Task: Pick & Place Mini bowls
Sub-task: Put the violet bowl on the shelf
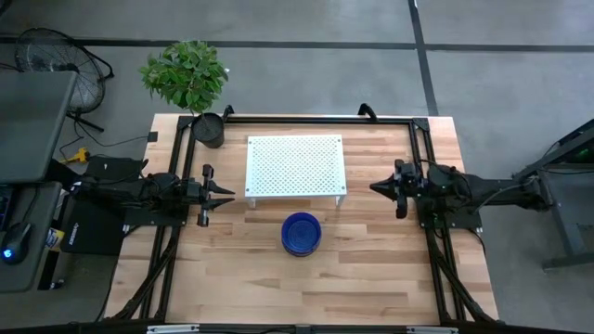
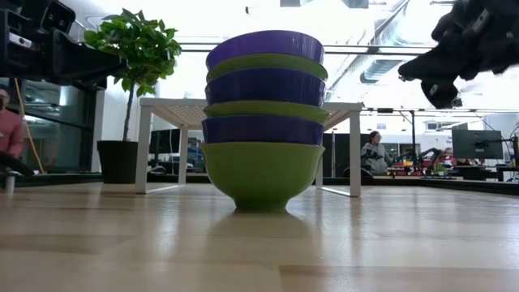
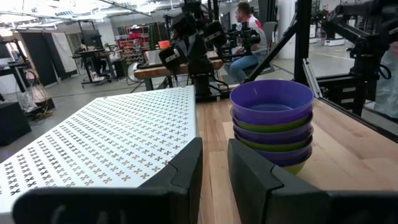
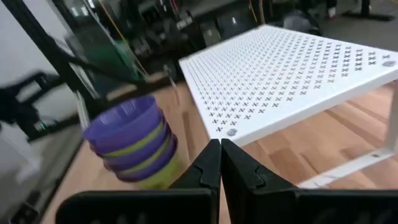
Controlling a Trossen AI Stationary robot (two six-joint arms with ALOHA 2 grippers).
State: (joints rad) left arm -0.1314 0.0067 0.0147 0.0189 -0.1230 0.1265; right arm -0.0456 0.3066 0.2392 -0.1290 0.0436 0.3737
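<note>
High view: overhead, looking straight down on the whole pale wooden table [image 1: 371, 278].
Low view: at tabletop height, level, very close to the stack of purple and green round bowls [image 2: 263, 122], facing the room beyond.
Left wrist view: looks across the white perforated metal shelf [image 3: 106, 140] toward the opposite arm.
Right wrist view: faces back over the same shelf.
All four views share the bowl stack and the shelf; the black-potted leafy plant [image 1: 190, 79] shows only in high and low views.
</note>
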